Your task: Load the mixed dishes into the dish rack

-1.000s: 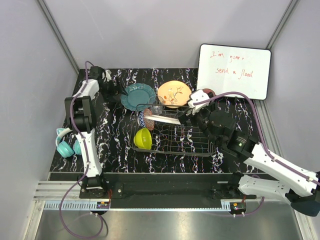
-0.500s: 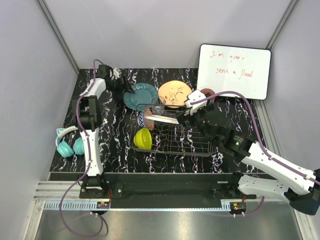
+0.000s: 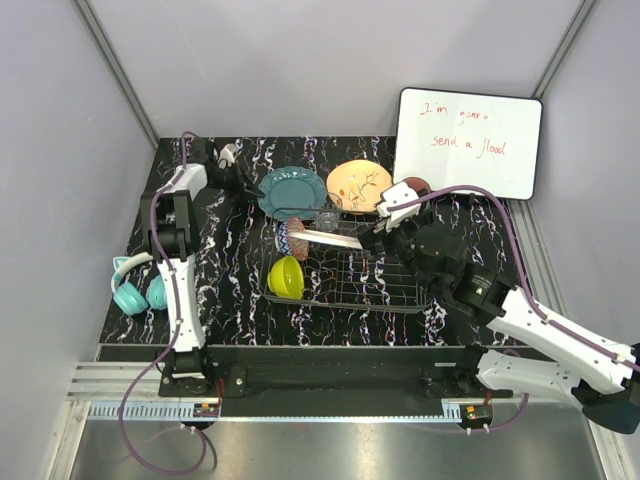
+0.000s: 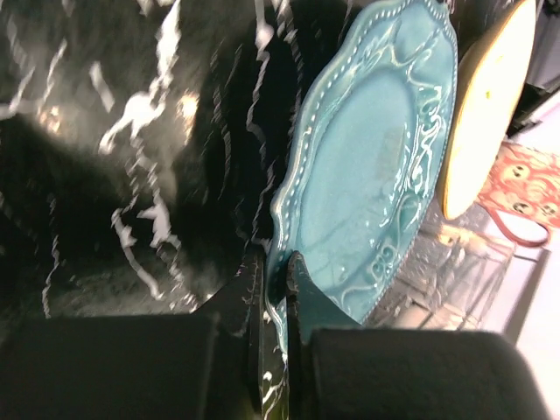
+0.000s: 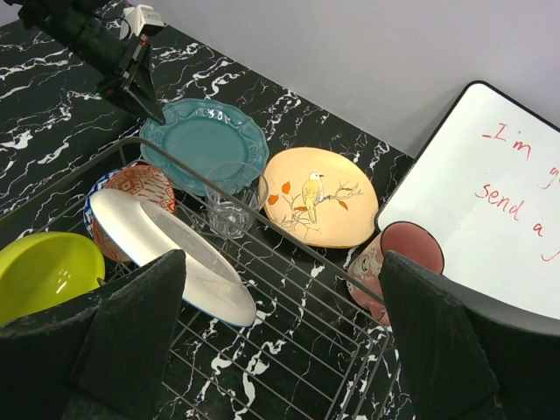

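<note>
From above, my left hand (image 3: 250,184) meets the teal plate (image 3: 292,192) at its left edge. The plate lies on the tabletop just behind the rack's far-left corner.

At my left wrist, my fingers (image 4: 254,284) pinch the plate's beaded rim. I judge it to be glazed ceramic: stiff, slick, breakable and heavy for an edge pinch, so I want a deep bite.

From my right wrist, my right hand (image 5: 280,262) is spread wide over the rack, with the plate beyond its far rail.
</note>
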{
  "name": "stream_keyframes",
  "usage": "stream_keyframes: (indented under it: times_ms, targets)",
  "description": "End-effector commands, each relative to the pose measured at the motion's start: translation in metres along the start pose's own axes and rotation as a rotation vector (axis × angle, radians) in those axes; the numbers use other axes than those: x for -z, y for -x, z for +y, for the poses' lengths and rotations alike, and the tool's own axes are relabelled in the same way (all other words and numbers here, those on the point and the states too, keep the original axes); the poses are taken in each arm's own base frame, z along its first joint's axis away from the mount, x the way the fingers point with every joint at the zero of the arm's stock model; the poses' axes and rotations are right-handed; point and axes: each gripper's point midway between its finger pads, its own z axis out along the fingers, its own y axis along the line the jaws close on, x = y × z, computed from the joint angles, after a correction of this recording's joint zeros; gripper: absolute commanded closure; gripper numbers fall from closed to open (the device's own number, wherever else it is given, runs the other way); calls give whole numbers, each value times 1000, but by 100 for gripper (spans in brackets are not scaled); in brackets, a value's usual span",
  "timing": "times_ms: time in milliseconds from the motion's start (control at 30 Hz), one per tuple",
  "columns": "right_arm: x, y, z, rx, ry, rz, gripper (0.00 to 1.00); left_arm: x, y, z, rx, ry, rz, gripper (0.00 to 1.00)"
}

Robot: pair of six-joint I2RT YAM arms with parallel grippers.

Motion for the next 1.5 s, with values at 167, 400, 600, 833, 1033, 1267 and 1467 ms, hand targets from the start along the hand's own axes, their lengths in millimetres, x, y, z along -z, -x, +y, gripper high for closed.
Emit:
stream_keyframes:
  times_ms: [167,400,600,833,1033,1267,1467]
  targets:
    - [-5,0,6,-37,2,-17,0,94,-10,-14,-49,-1,-63,100]
    - [-11,-4,13,-41,23,-23,0,161,-43,-55,-188,102,-172,100]
    - [-7,-4,14,-62,33,-30,0,206,-47,-57,-347,311,-326,100]
    - [0,-2,11,-78,42,-45,1,232,-53,-76,-602,483,-387,100]
    - [2,-5,12,-81,50,-43,1,260,-66,-116,-814,589,-454,100]
    - [5,-4,8,-77,43,-56,1,309,-82,-156,-964,686,-527,100]
    - [12,-5,1,-71,24,-70,1,341,-112,-188,-1101,718,-509,100]
